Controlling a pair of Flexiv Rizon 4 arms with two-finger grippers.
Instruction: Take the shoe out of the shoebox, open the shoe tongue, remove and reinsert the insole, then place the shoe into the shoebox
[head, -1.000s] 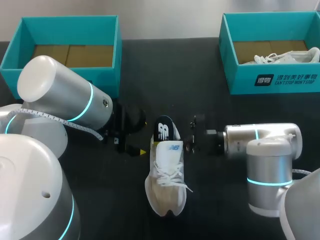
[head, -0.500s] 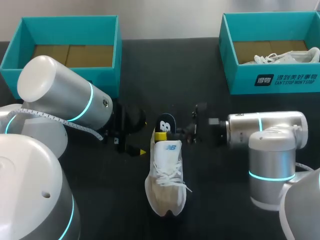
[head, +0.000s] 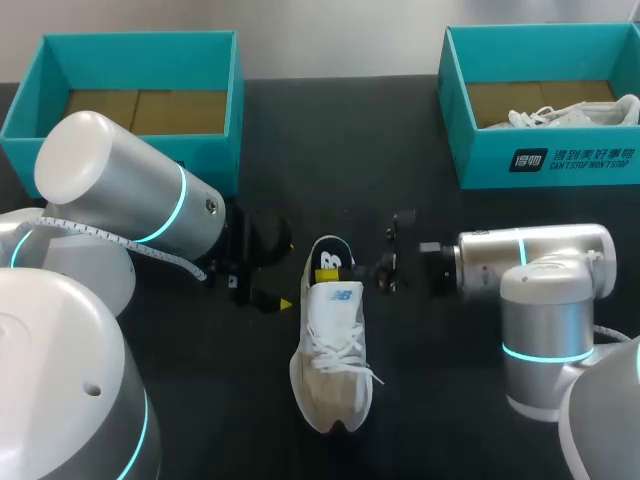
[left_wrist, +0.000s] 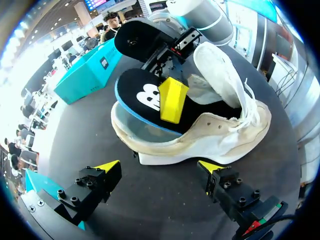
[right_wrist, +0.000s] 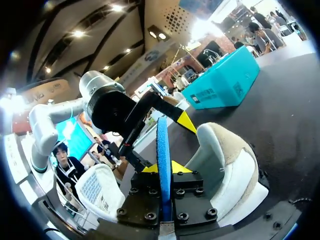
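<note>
Head camera: the shoe (head: 332, 350) lies mid-worktop (head: 430, 400), with my right claw (head: 333, 272) clenched on the insole (head: 330, 255) standing out of its heel. Left wrist camera: my left claw (left_wrist: 159, 166) is released, just beside the shoe's sole. Right wrist camera: the insole sits edge-on between both fingers.

The shoe (head: 332, 350) lies at the middle of the table (head: 330, 150), toe toward the robot and heel away. The insole (head: 330, 262) stands in the heel opening, pinched from both sides by the right gripper (right_wrist: 165, 170), which comes in from the shoe's right. The left gripper (left_wrist: 159, 166) sits just left of the heel, fingers spread. The left box (head: 130, 100) stands at the far left. The right box (head: 545, 110) stands at the far right, with a second shoe (head: 570, 113) inside.
</note>
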